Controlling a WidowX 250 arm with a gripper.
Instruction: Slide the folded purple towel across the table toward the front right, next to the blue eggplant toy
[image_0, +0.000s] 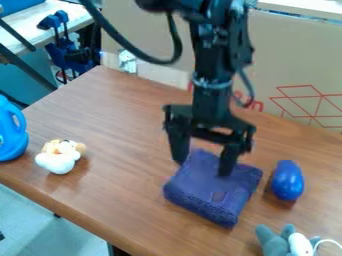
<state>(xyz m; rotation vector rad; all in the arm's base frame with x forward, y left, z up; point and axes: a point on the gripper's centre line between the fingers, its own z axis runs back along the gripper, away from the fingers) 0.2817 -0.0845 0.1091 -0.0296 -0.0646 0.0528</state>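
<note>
Gripper (204, 166) spread apart at purple cloth (198, 191), lower middle. Blue egg (288, 181) lower right. Soft cloth likely wants slow, even touch, clear of egg.

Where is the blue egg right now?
In the camera view, the blue egg lies on the table toward the picture's right edge, beside but apart from the purple cloth.

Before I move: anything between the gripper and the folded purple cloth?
Nothing visible in between. The gripper hangs with open fingers right at the far part of the folded purple cloth. The nearest other thing, the blue egg-shaped object, lies beside the cloth, toward the view's right.
</note>
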